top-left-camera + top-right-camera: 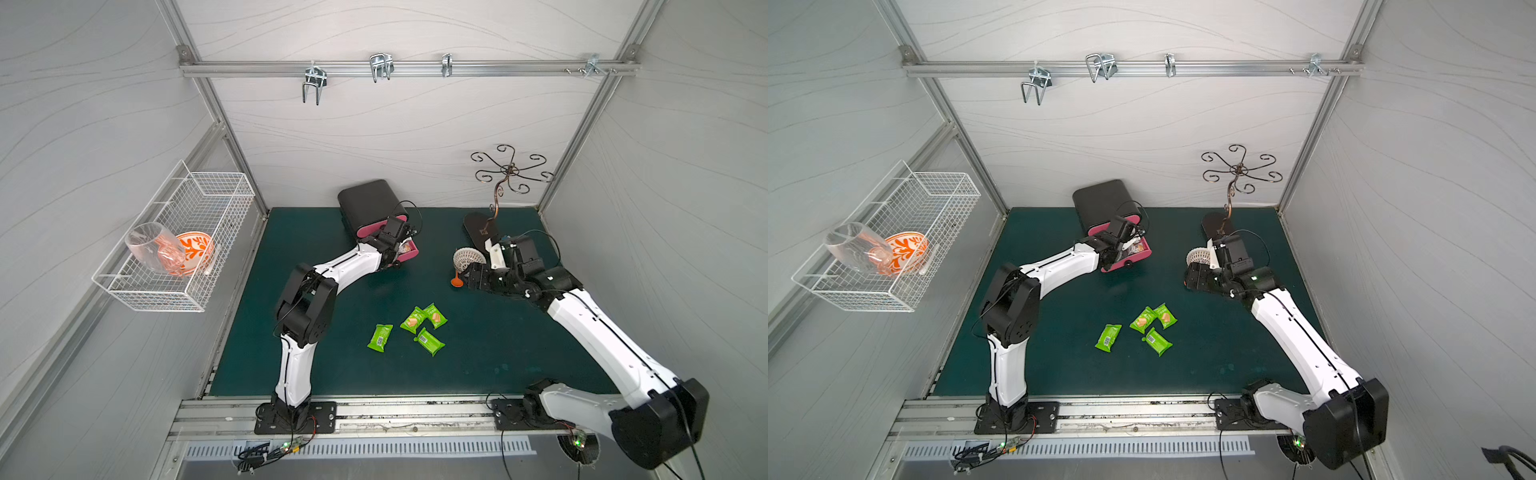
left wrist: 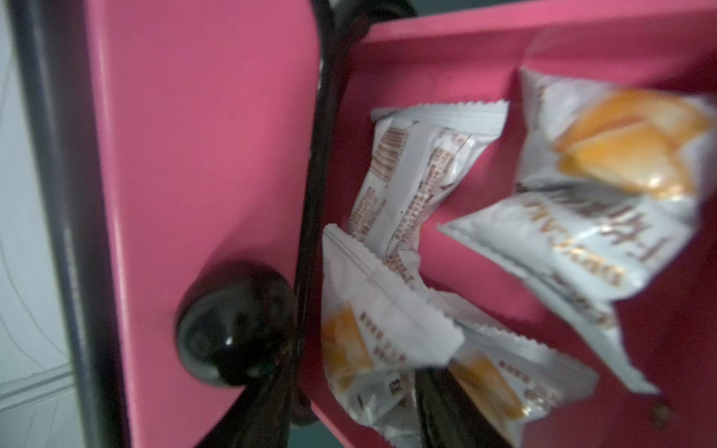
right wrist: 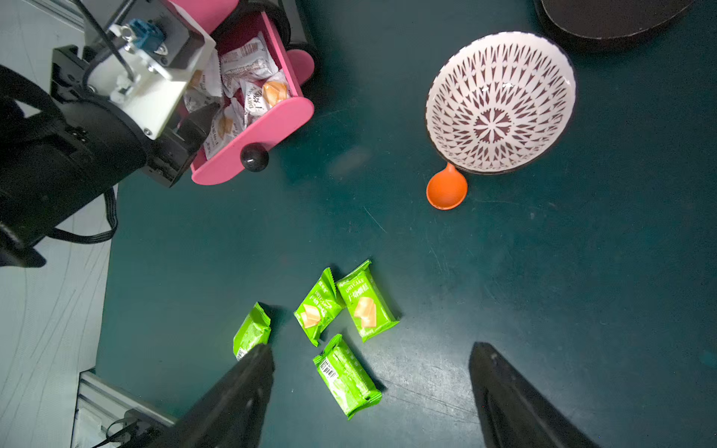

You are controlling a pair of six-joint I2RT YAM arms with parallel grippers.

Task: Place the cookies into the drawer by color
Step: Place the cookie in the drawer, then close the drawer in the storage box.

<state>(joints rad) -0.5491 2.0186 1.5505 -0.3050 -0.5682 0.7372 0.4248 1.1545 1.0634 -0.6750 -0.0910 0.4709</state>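
Beside bowl (image 3: 500, 102), right end effector (image 3: 370, 347) spread, empty.

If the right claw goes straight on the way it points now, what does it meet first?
Probably the barcode-up green packet lying on the mat ahead of the open right claw, in line between its fingers; depth is unclear.

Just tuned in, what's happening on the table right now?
The left gripper is at the open pink drawer, which holds several white cookie packets; whether it grips one is unclear. Four green cookie packets lie on the green mat. The right gripper hovers open near the patterned bowl, holding nothing.
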